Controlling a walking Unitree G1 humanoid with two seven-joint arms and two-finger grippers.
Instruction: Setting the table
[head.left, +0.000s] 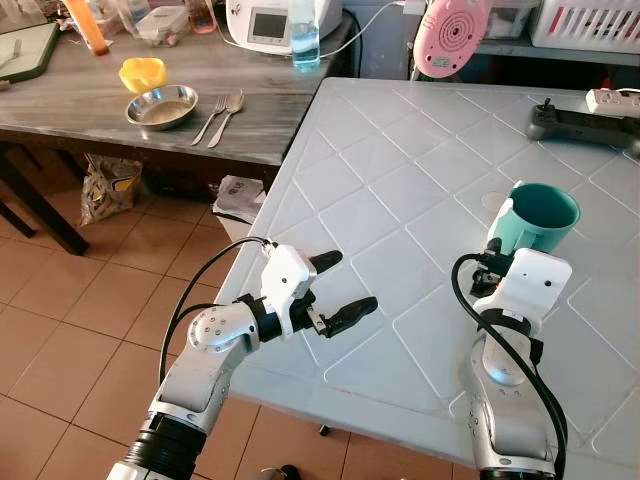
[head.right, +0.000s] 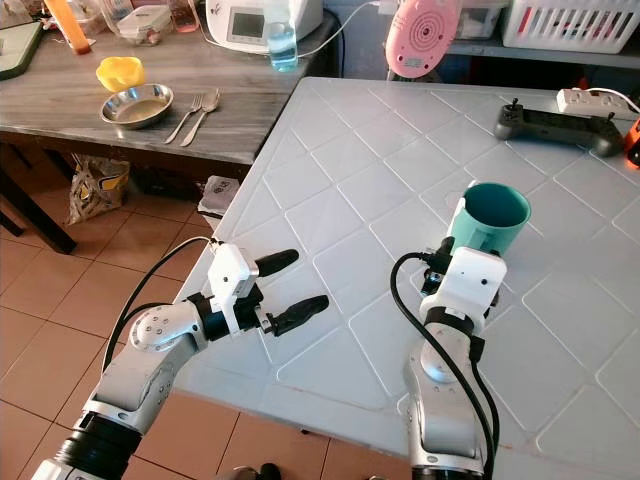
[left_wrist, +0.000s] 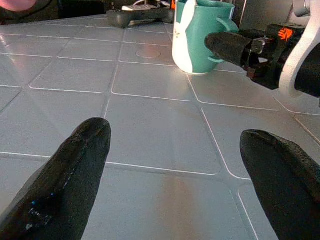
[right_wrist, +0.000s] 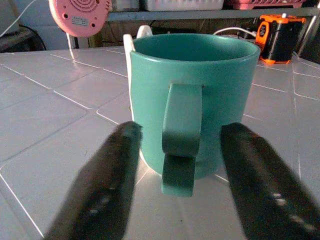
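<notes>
A teal mug (head.left: 541, 214) stands upright on the white table (head.left: 400, 180), its handle (right_wrist: 181, 135) turned toward my right gripper (right_wrist: 182, 131). That gripper is open, one finger (right_wrist: 105, 185) on each side of the handle with a gap to both. My left gripper (head.left: 352, 281) is open and holds nothing, hovering low over the table's near left corner. In the left wrist view the mug (left_wrist: 200, 35) is off across the table, beside my right fingers (left_wrist: 230, 45). A metal bowl (head.left: 160, 107), a yellow cup (head.left: 142, 72), a fork and a spoon (head.left: 222, 115) lie on the wooden side table (head.left: 90, 110).
A black controller (head.left: 575, 125) and a white power strip (head.left: 612, 98) lie at the table's far right. A pink fan (head.left: 455, 35) stands behind the table. A water bottle (head.left: 305, 40) and a white appliance (head.left: 270, 22) are on the side table. Tiled floor lies to the left.
</notes>
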